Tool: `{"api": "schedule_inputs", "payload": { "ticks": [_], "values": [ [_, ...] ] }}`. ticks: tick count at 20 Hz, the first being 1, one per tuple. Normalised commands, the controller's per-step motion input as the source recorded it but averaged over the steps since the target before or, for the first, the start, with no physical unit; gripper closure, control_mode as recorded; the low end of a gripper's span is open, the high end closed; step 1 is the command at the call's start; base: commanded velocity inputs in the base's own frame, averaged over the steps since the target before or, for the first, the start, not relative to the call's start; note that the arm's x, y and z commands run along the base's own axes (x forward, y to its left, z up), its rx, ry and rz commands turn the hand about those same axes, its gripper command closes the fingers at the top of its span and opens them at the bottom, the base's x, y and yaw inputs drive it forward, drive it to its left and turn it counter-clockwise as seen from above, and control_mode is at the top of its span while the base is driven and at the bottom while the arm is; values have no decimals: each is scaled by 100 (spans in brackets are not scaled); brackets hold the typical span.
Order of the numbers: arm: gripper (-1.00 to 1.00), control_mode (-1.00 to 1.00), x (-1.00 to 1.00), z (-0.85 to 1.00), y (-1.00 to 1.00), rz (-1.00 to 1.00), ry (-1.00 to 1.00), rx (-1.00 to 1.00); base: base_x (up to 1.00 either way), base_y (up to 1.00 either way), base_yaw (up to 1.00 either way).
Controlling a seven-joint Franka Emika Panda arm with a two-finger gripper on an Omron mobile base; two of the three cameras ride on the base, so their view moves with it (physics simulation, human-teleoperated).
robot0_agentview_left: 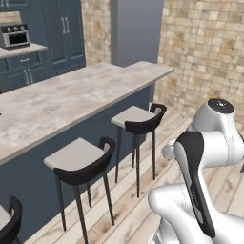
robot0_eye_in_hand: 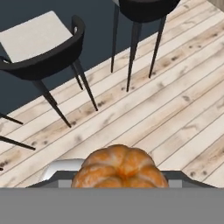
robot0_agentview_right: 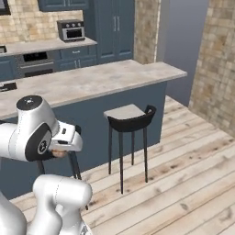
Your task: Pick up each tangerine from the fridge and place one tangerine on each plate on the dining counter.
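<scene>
a: what is the gripper (robot0_eye_in_hand: 119,186) doing?
b: it is sitting wide open, clasping a tangerine (robot0_eye_in_hand: 119,168) at the bottom of the hand view, above the wood floor (robot0_eye_in_hand: 175,113).
a: and past that?
b: three bar stools (robot0_agentview_left: 81,162) are standing against the dining counter (robot0_agentview_left: 66,102), and farther off the blue cabinets (robot0_agentview_right: 112,27) and a toaster oven (robot0_agentview_right: 71,30) are lining the back wall.

The arm (robot0_agentview_left: 209,157) is glossy white, built of rounded, bulbous links. A long black panel runs down one link toward 5 o'clock in the left base view. A dark round cap tops the joint at 12 o'clock. The right base view shows a black ring around a grey disc.
</scene>
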Motion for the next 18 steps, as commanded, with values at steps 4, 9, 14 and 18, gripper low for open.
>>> {"api": "schedule_inputs", "payload": {
  "ticks": [4, 9, 14, 18],
  "values": [
    [100, 100, 0, 0, 0, 0, 0, 0, -9, 48, 32],
    [100, 100, 0, 0, 0, 0, 0, 0, -2, 46, 30],
    [100, 100, 0, 0, 0, 0, 0, 0, 1, 53, 28],
    [100, 100, 0, 0, 0, 0, 0, 0, 16, 52, 28]
  ]
}}
